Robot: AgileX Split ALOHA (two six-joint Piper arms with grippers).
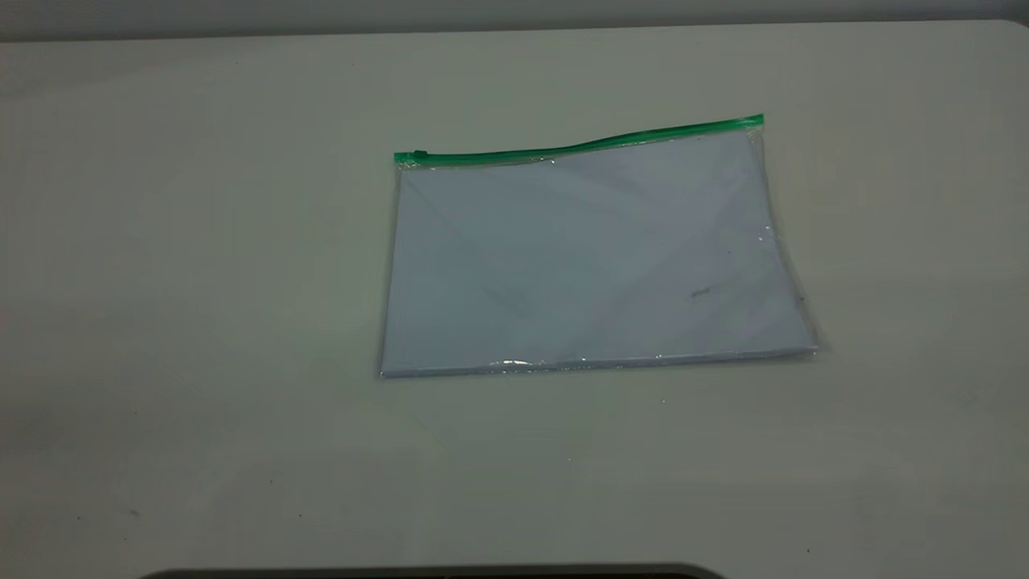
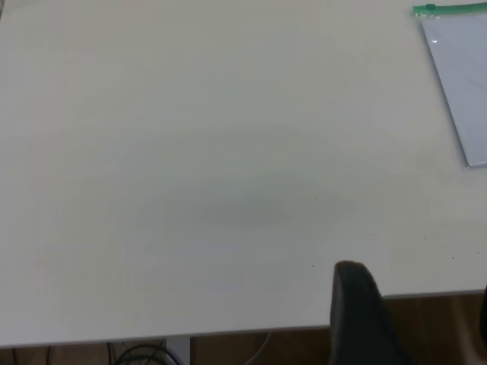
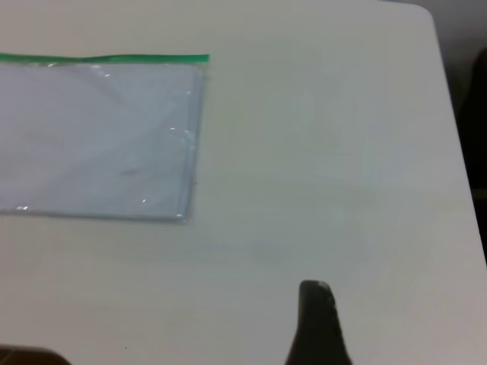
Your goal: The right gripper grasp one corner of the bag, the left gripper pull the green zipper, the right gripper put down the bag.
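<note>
The bag (image 1: 591, 257) lies flat on the table (image 1: 201, 281), a clear pouch with white sheets inside. The green zipper (image 1: 579, 145) runs along its far edge, and its slider tab (image 1: 420, 153) sits at the left end. Neither arm shows in the exterior view. In the left wrist view my left gripper (image 2: 418, 285) hangs open over the table's near edge, one dark finger (image 2: 358, 312) showing, far from the bag's corner (image 2: 464, 84). In the right wrist view my right gripper (image 3: 399, 304) is open and holds nothing, one finger (image 3: 316, 323) showing, well short of the bag (image 3: 99, 137).
Bare table surface surrounds the bag on all sides. The table's near edge (image 2: 228, 334) shows in the left wrist view, with cables and floor below it. The table's rounded corner (image 3: 426, 11) shows in the right wrist view.
</note>
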